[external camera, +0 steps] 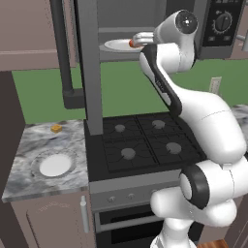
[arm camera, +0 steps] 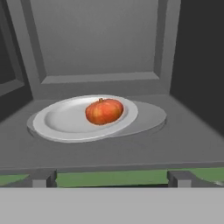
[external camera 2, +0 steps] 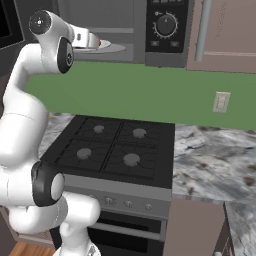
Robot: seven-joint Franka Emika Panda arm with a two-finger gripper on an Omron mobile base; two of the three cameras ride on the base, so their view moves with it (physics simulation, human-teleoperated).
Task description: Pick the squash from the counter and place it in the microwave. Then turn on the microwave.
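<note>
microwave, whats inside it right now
Inside the microwave, the squash sits on a white plate, which overlaps a grey turntable disc. The open gripper is apart from it. What lies under the plate is covered.

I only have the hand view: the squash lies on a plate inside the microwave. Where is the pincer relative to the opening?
Observer: In the left base view, the pincer is at the mouth of the microwave, close beside the squash.
Operator: Is the door out of the way?
Observer: Yes, the door stands open on the left, above the stove.
Operator: And the start control?
Observer: The dial is on the panel right of the opening, away from the pincer.
</note>
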